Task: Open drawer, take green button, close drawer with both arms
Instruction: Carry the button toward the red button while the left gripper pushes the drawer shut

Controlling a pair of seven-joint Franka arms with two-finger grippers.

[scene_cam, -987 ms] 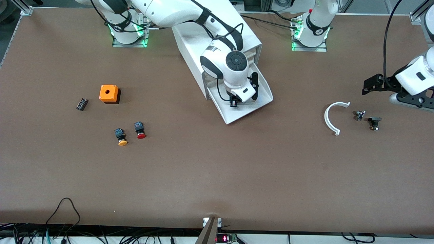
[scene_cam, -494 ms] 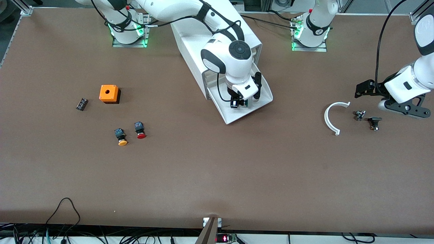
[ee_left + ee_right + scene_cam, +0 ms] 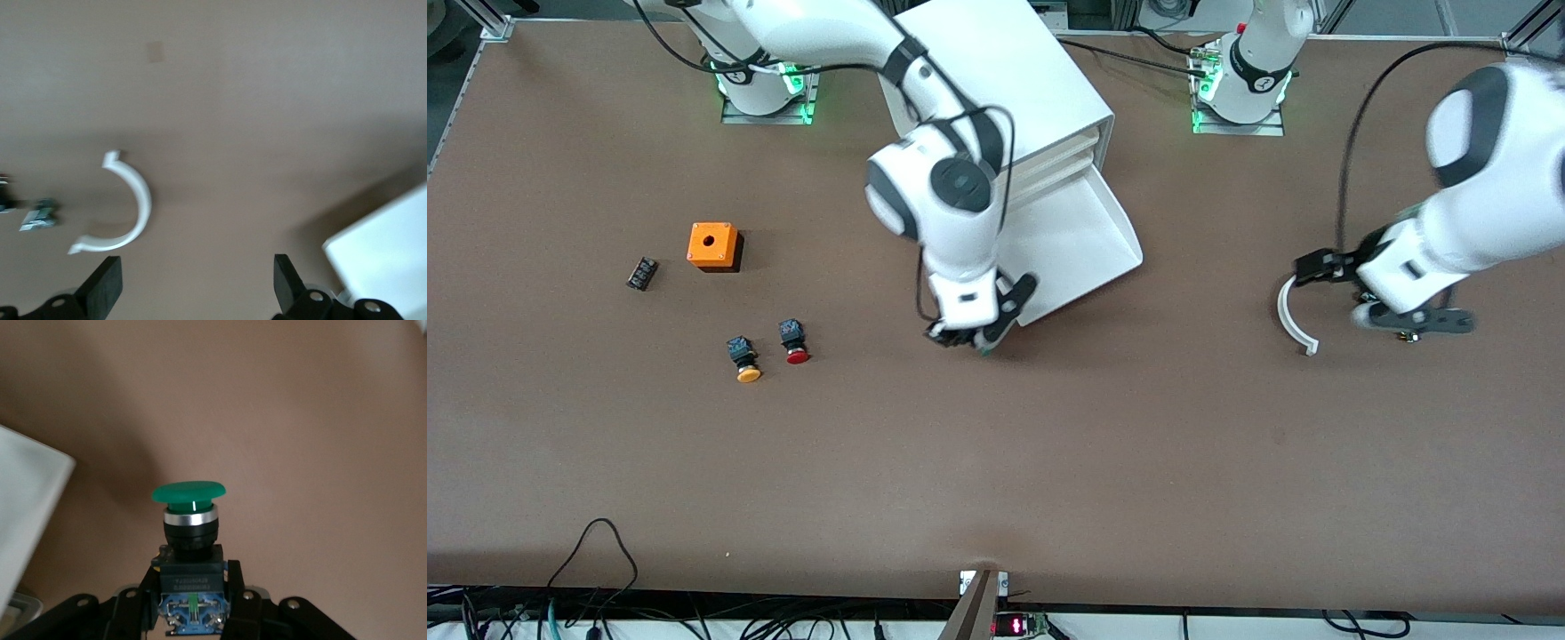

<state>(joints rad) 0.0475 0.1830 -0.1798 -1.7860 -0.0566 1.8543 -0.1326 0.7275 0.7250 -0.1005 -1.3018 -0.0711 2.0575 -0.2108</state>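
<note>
Two arms work over the brown bench [image 3: 996, 462]. From its base at the right arm's end, the right arm reaches down past the cabinet [image 3: 996, 80], and the right tool [image 3: 971, 339] hangs over bare bench just off the corner of the drawer's lip. It is clenched on the button [image 3: 189, 520]: in the right wrist view both fingers [image 3: 235, 600] press the black-blue body while the green cap points away from the palm, clear of the bench. In the front view only a sliver of green shows at the fingertips.

The drawer [image 3: 1080, 240], lowest of three, stands pulled out of the cabinet, its slanted lip toward the front camera, with nothing to be seen in its tray.

The left tool [image 3: 1316, 267] is over the white arc [image 3: 1291, 311] lying toward the left arm's end of the bench. Its fingers [image 3: 103, 287] are spread wide with nothing between them, as the left wrist view shows, where the arc sits just ahead of them and a corner of the drawer shows at the edge.

Toward the right arm's end lie an orange box [image 3: 712, 245], a small black part [image 3: 641, 273], an orange-capped button [image 3: 743, 359] and a red-capped button [image 3: 792, 341] side by side, all well apart from the drawer.
</note>
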